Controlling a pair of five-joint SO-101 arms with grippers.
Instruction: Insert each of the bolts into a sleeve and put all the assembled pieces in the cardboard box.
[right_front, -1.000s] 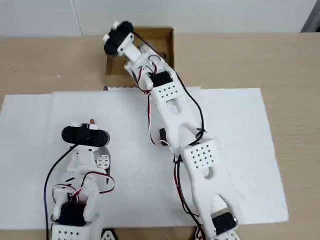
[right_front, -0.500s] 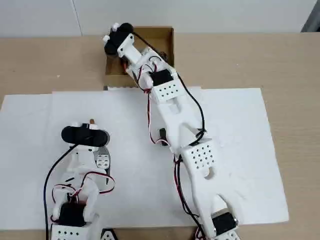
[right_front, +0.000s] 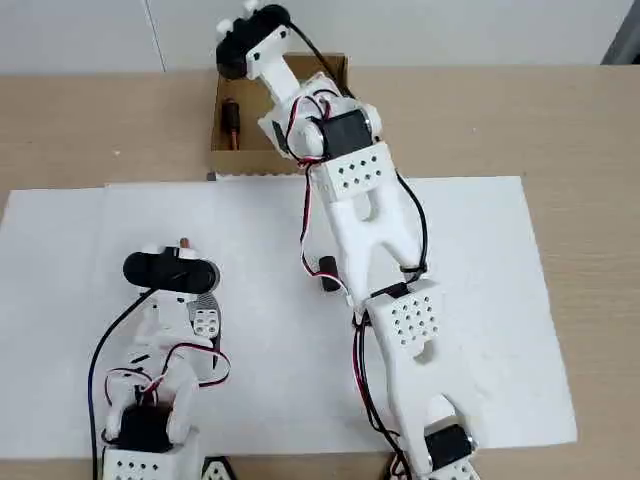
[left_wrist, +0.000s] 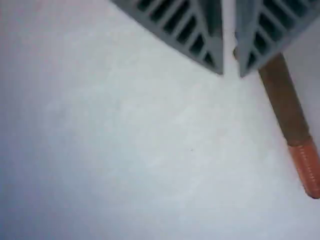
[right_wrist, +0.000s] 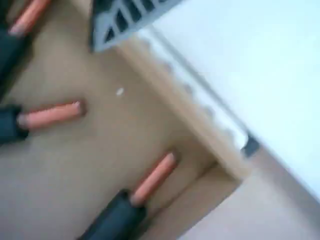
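Your wooden table (right_front: 560, 120) has overlapping white paper sheets (right_front: 480, 260) laid flat across most of it, with bare wood showing past the far edge and down the right side. The cardboard box (right_front: 225, 150) sits straight on the bare wood at the far side, its near wall just beside the sheets' far edge; you can't tell whether they actually touch. On the paper over at the left, there's a loose bolt (left_wrist: 287, 115) lying flat, brown shank with an orange threaded end
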